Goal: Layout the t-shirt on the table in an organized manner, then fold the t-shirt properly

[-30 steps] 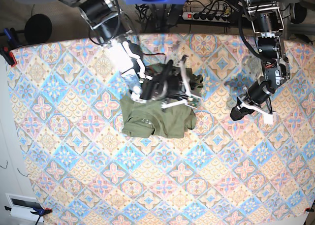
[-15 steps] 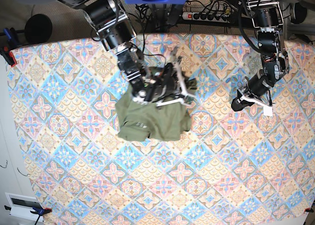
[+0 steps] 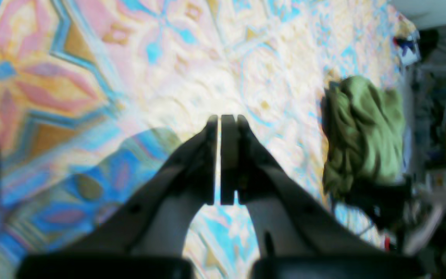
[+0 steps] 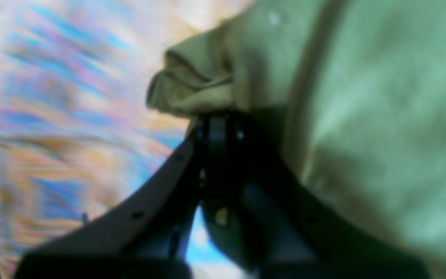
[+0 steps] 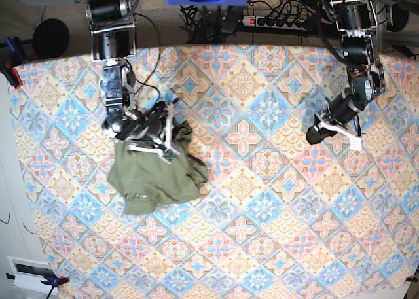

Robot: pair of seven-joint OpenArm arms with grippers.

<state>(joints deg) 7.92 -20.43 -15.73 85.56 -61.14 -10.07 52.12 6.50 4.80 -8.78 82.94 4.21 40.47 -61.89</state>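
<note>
The right claw [image 5: 171, 137] pinches the crumpled t-shirt [image 5: 154, 175] near the surface's [image 5: 262, 246] left edge (fabric bunched); the left claw [image 5: 313, 135], pressed together, hovers empty near the right edge.

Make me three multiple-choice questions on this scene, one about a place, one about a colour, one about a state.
1. Where on the table does the shirt lie in the base view?
A. left part
B. centre
C. right edge

2. What colour is the shirt?
A. blue
B. olive green
C. white

3. How is the left gripper?
A. wide open
B. shut on the shirt
C. shut, empty

Answers: 1 A, it is bunched left of centre. 2 B, green in every view. 3 C, its pads meet over bare cloth, while the right gripper pinches the shirt.
</note>
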